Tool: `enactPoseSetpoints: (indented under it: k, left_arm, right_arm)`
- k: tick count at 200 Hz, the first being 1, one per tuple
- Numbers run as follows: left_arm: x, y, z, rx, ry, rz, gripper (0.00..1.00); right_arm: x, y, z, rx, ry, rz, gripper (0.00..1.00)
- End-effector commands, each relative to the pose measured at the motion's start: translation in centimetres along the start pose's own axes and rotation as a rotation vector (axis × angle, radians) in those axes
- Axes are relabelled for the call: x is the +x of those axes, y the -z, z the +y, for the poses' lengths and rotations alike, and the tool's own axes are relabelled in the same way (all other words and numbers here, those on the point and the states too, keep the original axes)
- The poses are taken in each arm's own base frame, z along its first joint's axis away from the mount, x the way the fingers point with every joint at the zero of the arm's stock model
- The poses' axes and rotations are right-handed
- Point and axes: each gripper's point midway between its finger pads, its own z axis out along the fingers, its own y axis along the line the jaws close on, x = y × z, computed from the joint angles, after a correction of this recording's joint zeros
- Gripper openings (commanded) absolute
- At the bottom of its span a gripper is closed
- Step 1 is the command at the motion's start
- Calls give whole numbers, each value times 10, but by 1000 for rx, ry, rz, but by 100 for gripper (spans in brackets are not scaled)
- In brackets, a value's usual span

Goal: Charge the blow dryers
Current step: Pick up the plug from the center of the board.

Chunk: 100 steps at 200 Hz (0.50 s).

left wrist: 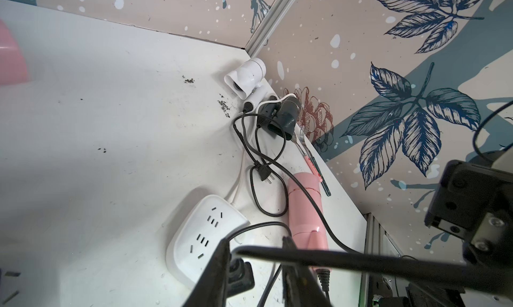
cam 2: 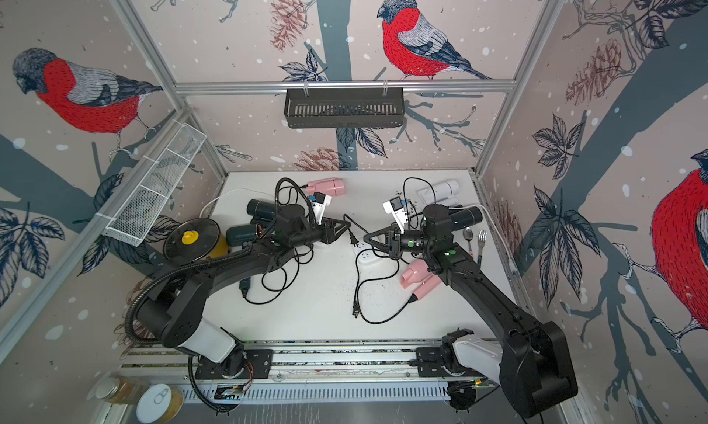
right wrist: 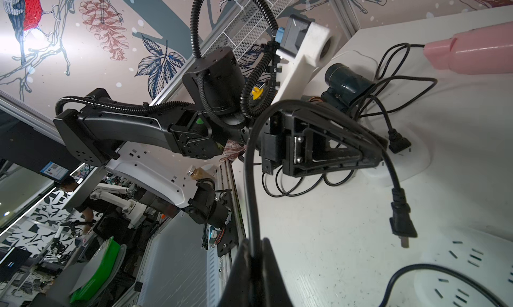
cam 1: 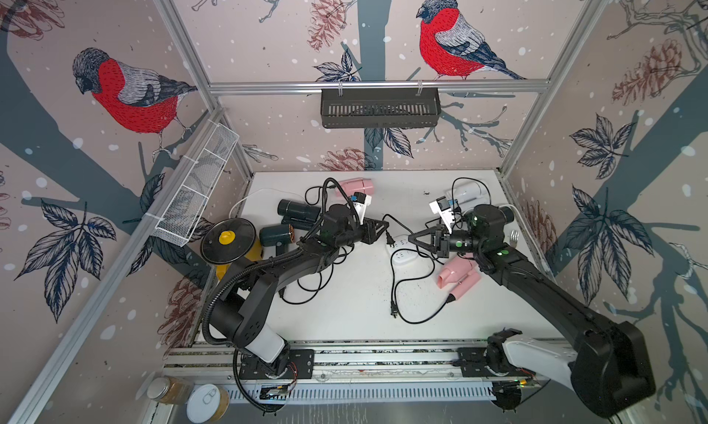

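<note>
Over the middle of the surface [cam 1: 352, 322], left hand [cam 1: 385, 224] sits part-spread around a cord [right wrist: 246, 180], plug [right wrist: 402, 222] dangling near the power strip [left wrist: 205, 230]; right hand [cam 1: 410, 237] pinches the same cord tight. Risk, likely — loose jaws let the thin cord slide, so the plug swings off target. Glossy dark plastic dryers [cam 1: 297, 210] left, rounded white strip centre, smooth pink dryer [cam 1: 458, 274] right.

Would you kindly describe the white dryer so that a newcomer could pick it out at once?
Find the white table and go to its far right corner, behind the right arm. The white dryer lies there near the back wall. It is the only white one: its neighbour is a black dryer, and a pink dryer lies nearer the front.
</note>
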Motion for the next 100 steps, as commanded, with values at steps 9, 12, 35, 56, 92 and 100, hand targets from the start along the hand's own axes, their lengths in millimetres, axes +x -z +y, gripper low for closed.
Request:
enactPoseSetpoints:
  k: [9, 12, 35, 56, 92, 100]
  left_arm:
    - [-11, -4, -15, 53, -61, -30, 30]
    - [-11, -4, -15, 52, -61, -30, 30]
    - [-13, -6, -16, 46, -68, -34, 30]
    - [-16, -6, -17, 38, -78, -35, 27]
    - [-14, -4, -20, 4, -107, -9, 10]
    - [-13, -2, -19, -15, -113, -3, 9]
  right_arm:
    - [-7, 2, 10, -40, 30, -17, 8]
    - [-7, 2, 10, -40, 29, -17, 8]
    - [-5, 3, 11, -46, 25, -16, 8]
    - [-6, 5, 10, -42, 21, -21, 8]
    - [-13, 17, -21, 122, -17, -57, 12]
    - [-14, 21, -35, 200, -27, -64, 13]
